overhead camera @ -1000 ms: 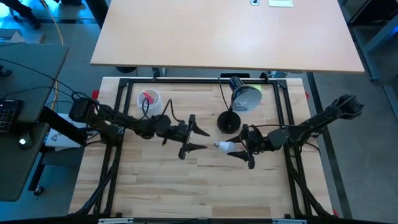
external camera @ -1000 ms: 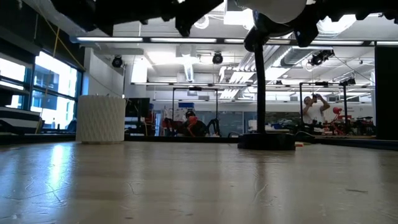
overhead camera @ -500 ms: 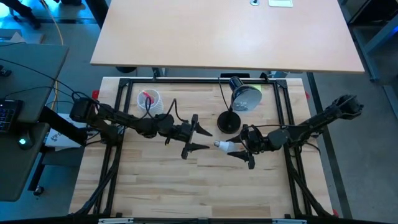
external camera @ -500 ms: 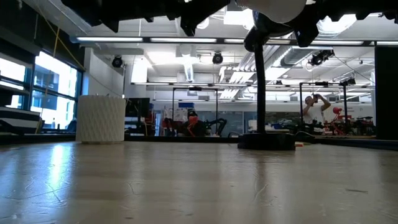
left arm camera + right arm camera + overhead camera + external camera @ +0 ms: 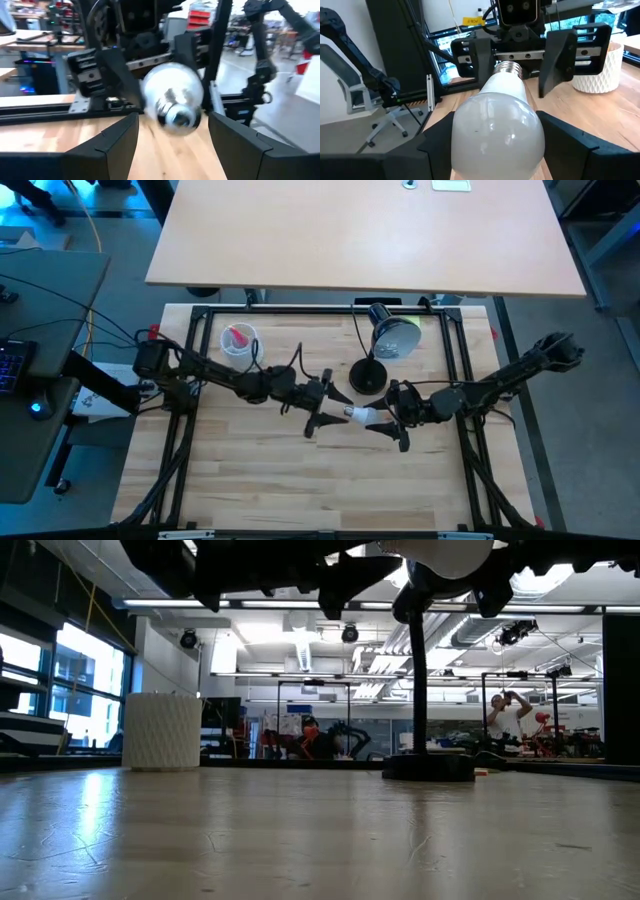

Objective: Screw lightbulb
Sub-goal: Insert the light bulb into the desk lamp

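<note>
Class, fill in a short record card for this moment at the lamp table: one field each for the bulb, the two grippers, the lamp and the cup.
lightbulb: white lightbulb, lying level above the table, screw base pointing at the left gripper
right gripper: right gripper, shut on the bulb's glass end
left gripper: left gripper, open, fingers either side of the screw base, not yet closed on it
lamp: black desk lamp, standing just behind the bulb, socket empty as far as can be seen
cup: white cup with pink items, back left of the table
</note>
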